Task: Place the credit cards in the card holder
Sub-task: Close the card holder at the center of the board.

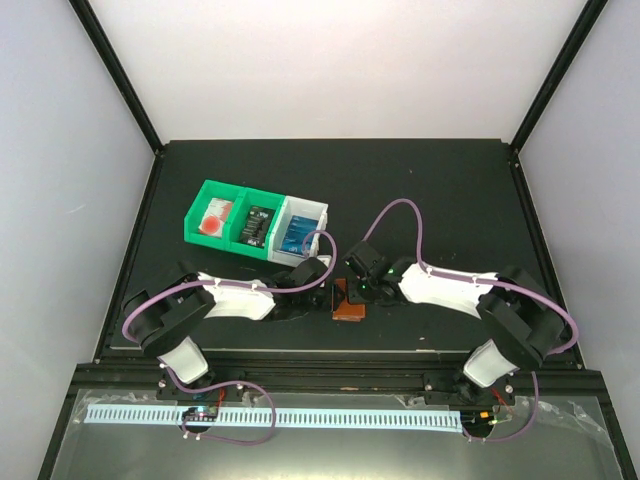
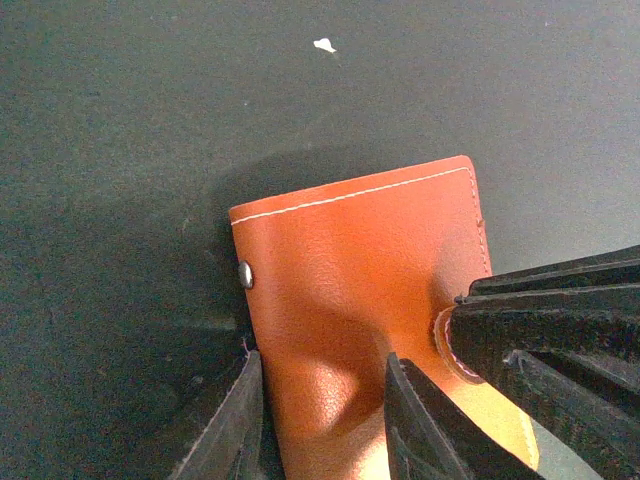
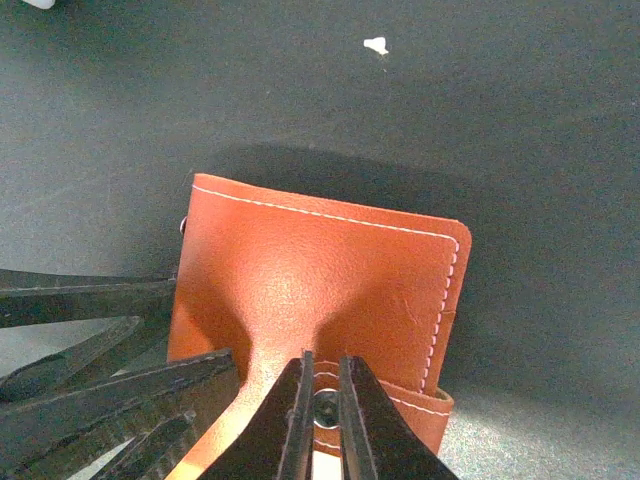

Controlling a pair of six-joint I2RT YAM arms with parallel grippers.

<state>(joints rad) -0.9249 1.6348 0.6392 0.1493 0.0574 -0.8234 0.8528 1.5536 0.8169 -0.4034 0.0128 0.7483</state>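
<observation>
Between the two wrists, near the front of the dark surface (image 1: 430, 190), lies the card holder (image 1: 350, 306), a small tan-brown leather-look wallet with pale stitching along its edges and a metal stud (image 2: 245, 273) on one side. It is folded shut and flat, and as far as the overhead view shows, its long axis runs roughly from the arm bases toward the back wall. The right hand (image 3: 322, 362) is pinched nearly closed on the snap tab (image 3: 405, 412) at the holder's near edge, the snap's metal button showing in the slit between its jaws. The left hand (image 2: 322, 368) comes in from the other side with its fingers parted: one beside the holder's edge, the other over the cover. Whether they press down I cannot tell. Both hands are right at the holder, so neither has to travel to it. What matters next is probably that the tab is in the right hand's pinch while the left could steady the body as the tab is pulled. The credit cards sit apart, farther back and to the left, nearer the left arm: a red-and-white card (image 1: 214, 218) and a black card (image 1: 257, 226) in the green bins (image 1: 207, 189), a blue card (image 1: 296, 234) in the white bin (image 1: 312, 207). None is in the holder yet.
</observation>
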